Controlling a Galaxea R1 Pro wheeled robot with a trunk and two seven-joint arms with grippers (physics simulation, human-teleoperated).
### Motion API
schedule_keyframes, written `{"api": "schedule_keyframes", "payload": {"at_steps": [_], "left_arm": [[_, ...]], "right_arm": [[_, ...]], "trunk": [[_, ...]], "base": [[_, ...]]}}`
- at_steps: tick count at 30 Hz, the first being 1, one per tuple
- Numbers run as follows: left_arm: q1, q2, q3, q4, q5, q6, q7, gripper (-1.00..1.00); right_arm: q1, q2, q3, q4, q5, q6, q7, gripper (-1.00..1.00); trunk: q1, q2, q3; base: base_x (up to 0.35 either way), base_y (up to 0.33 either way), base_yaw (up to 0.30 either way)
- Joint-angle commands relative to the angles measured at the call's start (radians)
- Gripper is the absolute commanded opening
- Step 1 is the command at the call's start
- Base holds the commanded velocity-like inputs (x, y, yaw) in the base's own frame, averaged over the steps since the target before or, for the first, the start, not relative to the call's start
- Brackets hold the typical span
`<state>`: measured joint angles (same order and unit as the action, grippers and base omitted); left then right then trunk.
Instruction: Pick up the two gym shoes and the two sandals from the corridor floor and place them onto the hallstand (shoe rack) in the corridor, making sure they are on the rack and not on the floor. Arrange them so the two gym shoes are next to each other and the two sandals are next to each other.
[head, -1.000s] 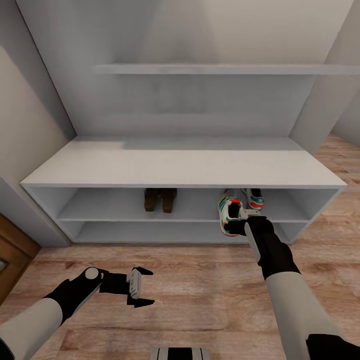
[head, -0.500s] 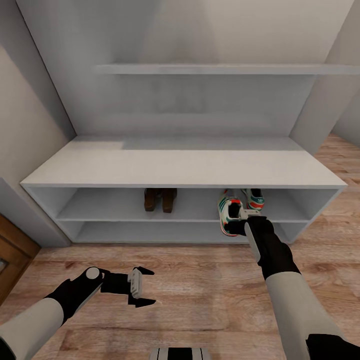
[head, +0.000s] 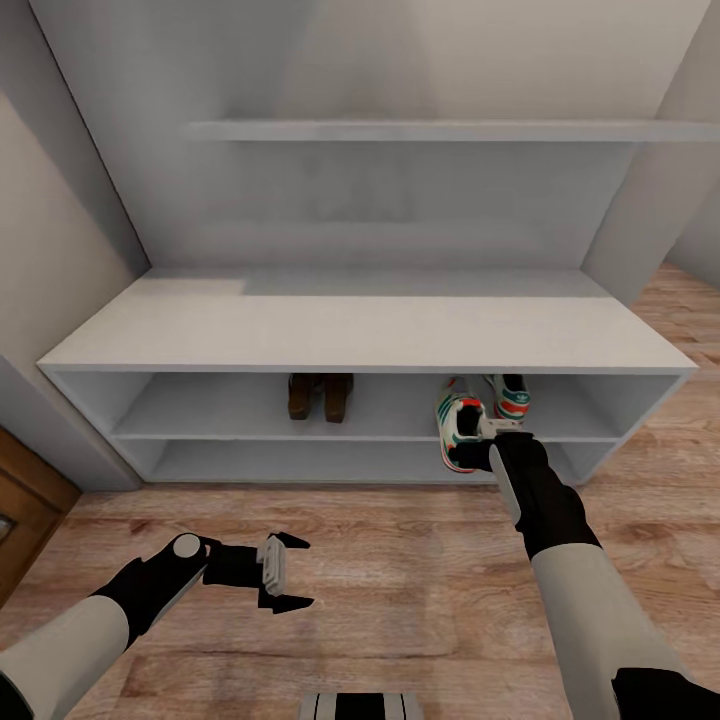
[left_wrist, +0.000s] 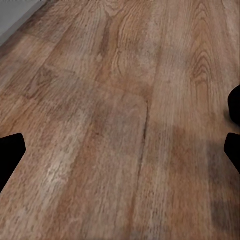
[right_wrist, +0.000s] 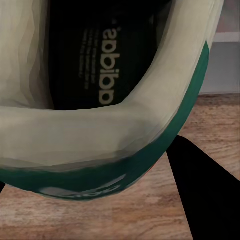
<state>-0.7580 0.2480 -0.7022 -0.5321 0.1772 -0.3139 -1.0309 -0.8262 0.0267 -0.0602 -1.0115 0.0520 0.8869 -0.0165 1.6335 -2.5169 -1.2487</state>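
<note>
At the far left of the head view a strip of brown wooden door (head: 25, 500) shows beside the grey wall, and next to it begins the hallstand (head: 370, 335), a wide low white bench with an open shelf bay and a floating wall shelf (head: 440, 130) above it. In front of it, low on the left, the left gripper (head: 288, 572) hangs over the corridor floor (head: 400, 580), its two dark fingers spread wide apart with nothing between them; the left wrist view shows only bare wood planks (left_wrist: 120, 120) under those fingertips (left_wrist: 10, 150). Further right, on the upper shelf of the bench, the two sandals (head: 320, 396) stand side by side, touching, heels toward the robot. To their right, well apart from them, one gym shoe (head: 508, 396) sits on the same shelf near the back. Just beside it, the second gym shoe (head: 458, 432) is tilted at the shelf's front edge, its sole side hanging down past the edge, and the right gripper (head: 478, 430) is clamped on its heel collar. The right wrist view looks straight into this shoe's opening (right_wrist: 100, 75), with the green heel trim close to the camera and one dark finger (right_wrist: 200, 190) outside the collar, above the floor.
</note>
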Motion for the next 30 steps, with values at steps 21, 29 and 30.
{"api": "schedule_keyframes", "payload": {"at_steps": [21, 29, 30], "left_arm": [[-0.001, -0.001, -0.009, 0.000, 0.003, -0.005, 0.006, 1.00], [-0.001, -0.001, -0.010, 0.001, 0.004, -0.005, 0.006, 1.00], [-0.001, -0.001, -0.010, 0.001, 0.004, -0.005, 0.006, 1.00]], "right_arm": [[0.000, 0.001, -0.002, -0.001, 0.005, 0.004, 0.001, -1.00], [-0.001, 0.001, -0.002, -0.001, 0.005, 0.004, 0.001, -1.00], [0.000, 0.001, -0.002, -0.001, 0.005, 0.004, 0.001, -1.00]], "trunk": [[0.000, 0.000, -0.001], [0.000, 0.000, -0.001], [0.000, 0.000, -0.001]], "base": [[0.065, 0.000, 0.000], [0.120, 0.000, 0.000], [0.033, 0.000, 0.000]]}}
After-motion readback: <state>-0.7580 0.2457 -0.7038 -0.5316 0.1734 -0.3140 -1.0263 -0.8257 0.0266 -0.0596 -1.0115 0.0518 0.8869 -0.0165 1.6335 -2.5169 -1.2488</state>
